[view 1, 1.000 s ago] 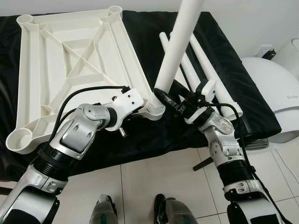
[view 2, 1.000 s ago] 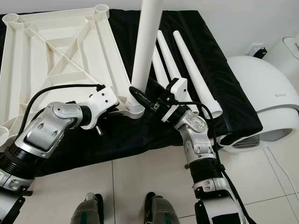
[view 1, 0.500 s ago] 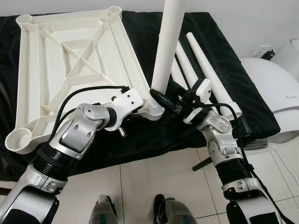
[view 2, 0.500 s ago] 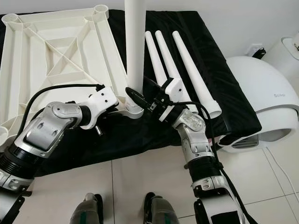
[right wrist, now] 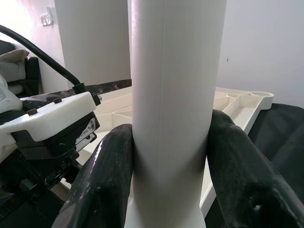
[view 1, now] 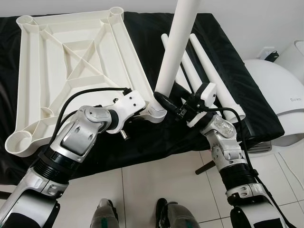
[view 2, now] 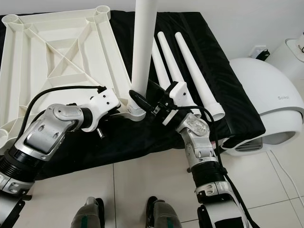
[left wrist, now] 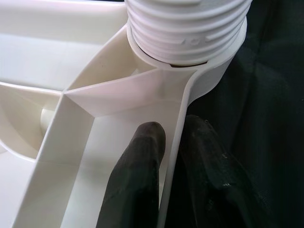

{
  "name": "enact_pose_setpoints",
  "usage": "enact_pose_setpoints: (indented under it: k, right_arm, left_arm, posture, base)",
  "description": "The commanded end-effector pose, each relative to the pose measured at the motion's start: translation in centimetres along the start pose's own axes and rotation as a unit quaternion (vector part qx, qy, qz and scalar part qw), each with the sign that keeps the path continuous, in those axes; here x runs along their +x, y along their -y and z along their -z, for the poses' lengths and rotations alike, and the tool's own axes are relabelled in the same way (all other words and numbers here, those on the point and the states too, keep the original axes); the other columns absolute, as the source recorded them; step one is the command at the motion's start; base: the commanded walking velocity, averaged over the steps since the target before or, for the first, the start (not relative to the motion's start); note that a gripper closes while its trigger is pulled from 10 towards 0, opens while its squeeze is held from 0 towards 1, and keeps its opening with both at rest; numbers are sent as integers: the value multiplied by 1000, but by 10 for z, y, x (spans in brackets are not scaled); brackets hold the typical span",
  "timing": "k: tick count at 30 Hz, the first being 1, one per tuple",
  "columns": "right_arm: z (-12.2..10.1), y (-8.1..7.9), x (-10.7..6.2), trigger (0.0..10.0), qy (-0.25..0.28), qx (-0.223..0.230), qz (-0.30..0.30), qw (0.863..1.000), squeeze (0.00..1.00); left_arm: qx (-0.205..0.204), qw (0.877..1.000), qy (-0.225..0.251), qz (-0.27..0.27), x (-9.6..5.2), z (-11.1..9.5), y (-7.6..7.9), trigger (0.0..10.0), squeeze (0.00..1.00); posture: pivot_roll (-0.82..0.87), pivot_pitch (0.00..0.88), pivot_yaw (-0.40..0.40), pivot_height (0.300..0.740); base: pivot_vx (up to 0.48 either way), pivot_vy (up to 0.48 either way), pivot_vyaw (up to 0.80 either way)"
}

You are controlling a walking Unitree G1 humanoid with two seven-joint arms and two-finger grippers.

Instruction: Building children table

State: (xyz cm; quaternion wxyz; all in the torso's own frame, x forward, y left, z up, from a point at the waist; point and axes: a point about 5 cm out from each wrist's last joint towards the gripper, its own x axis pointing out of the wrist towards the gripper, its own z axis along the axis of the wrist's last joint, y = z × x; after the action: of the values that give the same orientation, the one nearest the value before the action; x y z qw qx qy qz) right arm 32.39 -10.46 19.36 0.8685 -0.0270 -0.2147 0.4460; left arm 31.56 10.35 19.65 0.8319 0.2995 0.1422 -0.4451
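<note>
Gripping a white leg [view 1: 176, 50] near its base, the right gripper [right wrist: 168, 183] has both fingers [right wrist: 102, 183] pressed on it. That leg stands nearly upright, its threaded end [left wrist: 187, 26] in the corner socket of the upturned tabletop [view 1: 71, 66]. Just beside the socket, the left gripper [left wrist: 173, 166] pinches the tabletop's edge wall. Beyond the right gripper, three more legs [view 2: 190, 66] lie on black cloth [view 1: 156, 135].

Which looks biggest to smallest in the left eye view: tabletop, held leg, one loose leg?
1. tabletop
2. held leg, though it stands nearer the camera
3. loose leg
</note>
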Motion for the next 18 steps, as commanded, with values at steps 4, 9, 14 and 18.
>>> enact_pose_setpoints:
  k: [4,9,14,18]
  right_arm:
    - [42,-9,-23,10000,-105,53,17,993,0]
    - [43,-10,-22,10000,-105,53,17,993,0]
    - [43,-9,-21,10000,-104,52,17,993,0]
    - [42,-10,-21,10000,-103,53,17,993,0]
  left_arm:
    - [2,1000,4,0,0,-2,3,10000,0]
    - [1,1000,3,-1,-1,-1,3,10000,0]
    - [1,1000,3,-2,-1,-1,3,10000,0]
    - [1,1000,3,-1,0,-1,3,10000,0]
  posture:
    - [104,218,-58,740]
    - [106,216,-59,740]
    - [105,216,-61,740]
    - [104,213,-60,740]
  base:
    - [0,0,0]
    - [0,0,0]
    - [0,0,0]
    - [0,0,0]
